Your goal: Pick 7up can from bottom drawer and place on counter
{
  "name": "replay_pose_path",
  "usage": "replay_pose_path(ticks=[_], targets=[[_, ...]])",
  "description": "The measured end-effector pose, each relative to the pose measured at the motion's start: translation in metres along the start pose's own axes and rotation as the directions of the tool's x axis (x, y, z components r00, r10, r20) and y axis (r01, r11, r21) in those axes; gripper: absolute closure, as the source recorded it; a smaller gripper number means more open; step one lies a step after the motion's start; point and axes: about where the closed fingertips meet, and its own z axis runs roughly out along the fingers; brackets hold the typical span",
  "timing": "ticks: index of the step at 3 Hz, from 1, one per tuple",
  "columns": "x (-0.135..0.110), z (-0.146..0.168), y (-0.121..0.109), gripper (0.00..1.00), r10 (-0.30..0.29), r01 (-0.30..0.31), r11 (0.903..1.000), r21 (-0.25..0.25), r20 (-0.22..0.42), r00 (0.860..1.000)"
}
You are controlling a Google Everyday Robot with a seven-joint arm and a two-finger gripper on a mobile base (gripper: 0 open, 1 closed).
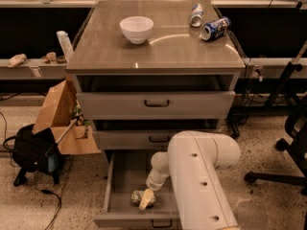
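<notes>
The 7up can [137,197] lies in the open bottom drawer [125,172], towards its near edge. My gripper [147,200] is down at the can's right side, seemingly touching it; I cannot tell how the jaws stand. My arm [201,176] hides the drawer's right half. On the counter [163,51] stand a white bowl [136,28] at the left and a blue can [215,28] and a silver can [196,15] at the far right.

A speckled stone floor [268,143] is seen under dim warm light, with a black wheeled chair [297,128] at the right and an open brown cardboard box [55,107] and a black bag [31,150] at the left. A long pale ledge [24,72] is set before a dark recess [33,32] behind. The gripper [146,199] is held low in the open bottom drawer [122,171].
</notes>
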Motion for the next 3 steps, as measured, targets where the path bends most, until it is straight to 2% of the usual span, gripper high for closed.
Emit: replay_pose_path(ticks=[1,2,3], targets=[[0.006,0.01,-0.001,0.0,0.02,-0.02,0.9998,-0.001,0.002,1.0],[0.011,0.036,-0.013,0.0,0.064,-0.064,0.9978,-0.016,-0.023,0.998],[0.009,0.043,-0.019,0.0,0.07,-0.071,0.9974,-0.016,-0.026,0.997]])
